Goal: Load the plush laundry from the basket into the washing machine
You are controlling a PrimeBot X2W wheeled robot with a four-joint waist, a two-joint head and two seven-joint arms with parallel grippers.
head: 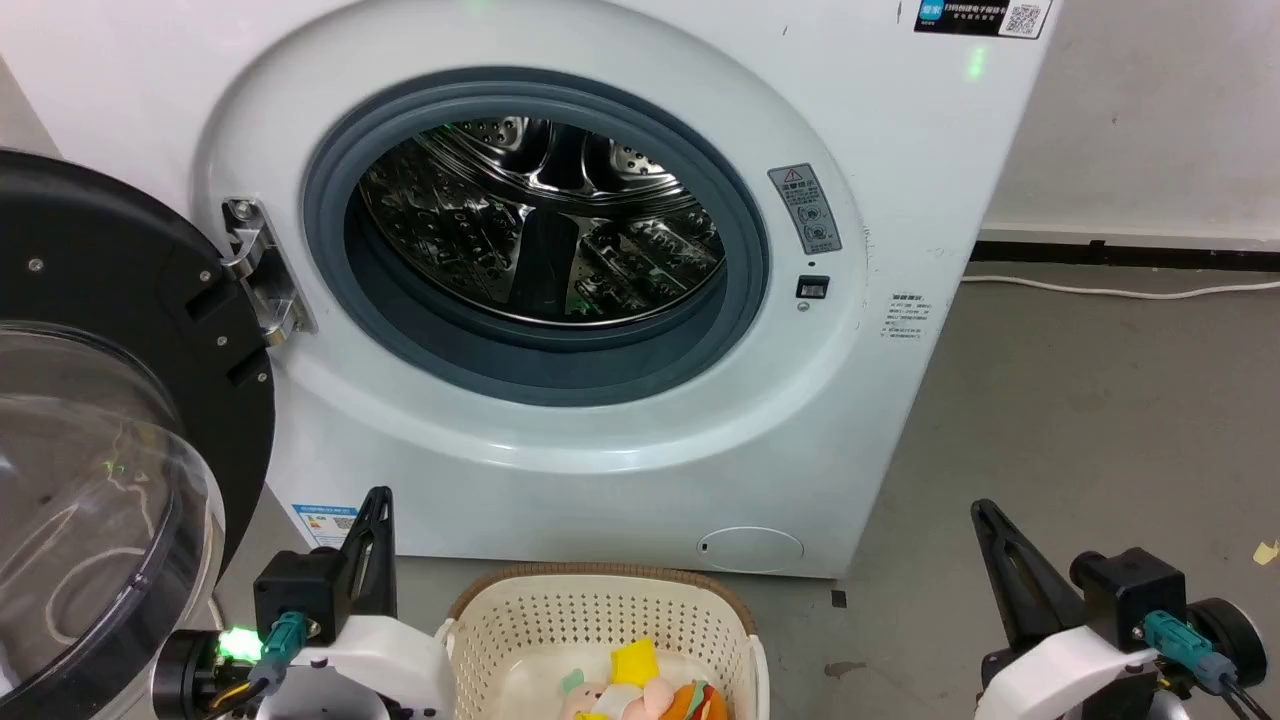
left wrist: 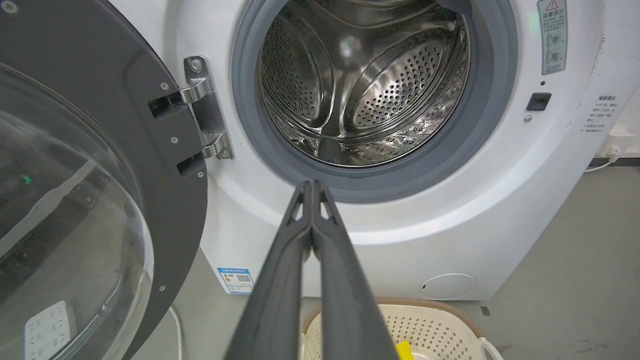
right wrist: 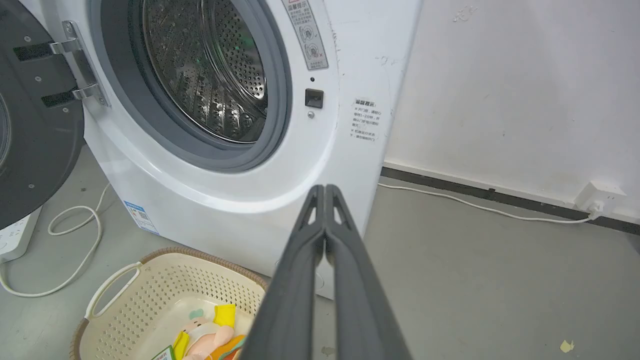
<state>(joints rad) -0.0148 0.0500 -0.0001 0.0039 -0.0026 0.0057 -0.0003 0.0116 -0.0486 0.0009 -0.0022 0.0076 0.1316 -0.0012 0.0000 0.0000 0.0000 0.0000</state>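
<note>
The white washing machine (head: pixel 620 440) stands ahead with its steel drum (head: pixel 540 220) bare and its round black-framed door (head: pixel 100 420) swung open to the left. On the floor before it sits the cream basket (head: pixel 600 625), holding the pale pink plush with yellow parts (head: pixel 625 680) and the orange burger plush (head: pixel 700 703). My left gripper (head: pixel 378 497) hangs shut just left of the basket, holding nothing. My right gripper (head: pixel 982 510) is shut and empty over the floor, well to the basket's right. The basket (right wrist: pixel 165 295) and the pink plush (right wrist: pixel 210 335) also lie at the lower left of the right wrist view.
A white cable (right wrist: pixel 70 250) and a power strip (right wrist: pixel 15 235) lie on the floor under the open door. Another cord (head: pixel 1120 290) runs along the wall to a socket (right wrist: pixel 597 197). Grey floor spreads right of the machine.
</note>
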